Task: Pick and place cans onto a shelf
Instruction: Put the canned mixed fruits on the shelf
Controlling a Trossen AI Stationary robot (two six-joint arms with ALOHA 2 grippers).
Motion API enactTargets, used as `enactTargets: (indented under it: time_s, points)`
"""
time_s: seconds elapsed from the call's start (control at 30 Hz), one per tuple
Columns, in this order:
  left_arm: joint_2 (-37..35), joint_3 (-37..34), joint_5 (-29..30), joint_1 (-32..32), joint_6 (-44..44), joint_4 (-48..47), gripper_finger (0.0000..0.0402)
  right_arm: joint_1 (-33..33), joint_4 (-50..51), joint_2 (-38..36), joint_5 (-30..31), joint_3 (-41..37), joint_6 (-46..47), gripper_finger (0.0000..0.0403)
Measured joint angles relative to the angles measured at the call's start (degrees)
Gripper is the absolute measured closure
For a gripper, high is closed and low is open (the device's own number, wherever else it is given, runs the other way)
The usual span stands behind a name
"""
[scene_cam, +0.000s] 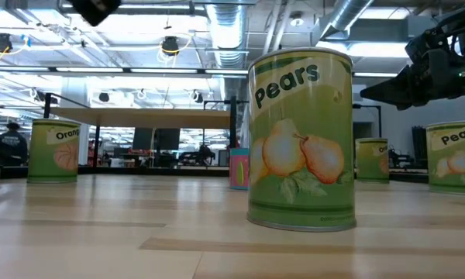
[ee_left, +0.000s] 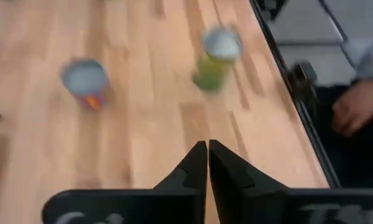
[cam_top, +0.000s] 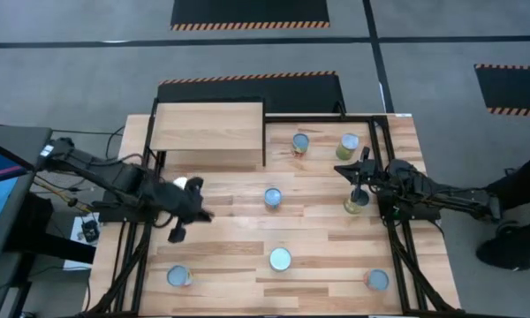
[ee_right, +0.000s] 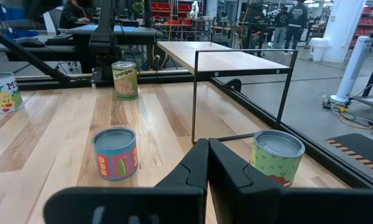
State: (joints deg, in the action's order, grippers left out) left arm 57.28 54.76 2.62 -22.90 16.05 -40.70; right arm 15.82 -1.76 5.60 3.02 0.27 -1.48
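High view: your closed, empty left gripper [cam_top: 178,231] hovers lower left; right gripper [cam_top: 360,181], closed and empty, mid-right. Silver-lidded tin cans [cam_top: 273,198] dot the planks; pale plywood shelf [cam_top: 208,126] upper-left, bare. Next, open over one.

Dark jointed arms [cam_top: 115,177], black cables

table [cam_top: 318,225]: planked wood | floor mats [cam_top: 250,12]: black, hazard-striped edges | people [ee_right: 291,18]: blurred, possibly standing
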Motion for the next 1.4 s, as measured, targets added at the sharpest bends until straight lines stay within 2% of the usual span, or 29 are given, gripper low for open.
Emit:
enactTargets:
  time_s: [0.37,0.57,0.83,1.17,1.4]
  points:
    - [12.6,6.8,1.2,-19.5,20.2,-11.9,0.0288,0.0,-0.1,0.0,0.0,0.0,0.0,0.0370]
    - [19.6,10.9,1.9,-25.5,27.5,-18.2,0.0266,0.0,-0.2,0.0,0.0,0.0,0.0,0.0370]
    - [25.3,9.7,3.8,-27.3,38.3,-21.9,0.0264,0.0,-0.2,0.0,0.0,0.0,0.0,0.0370]
    - [25.4,8.9,3.5,-27.3,39.0,-20.5,0.0264,0.0,-0.2,0.0,0.0,0.0,0.0,0.0370]
    - [25.4,8.4,3.5,-27.3,35.6,-18.5,0.0264,0.0,-0.2,0.0,0.0,0.0,0.0,0.0370]
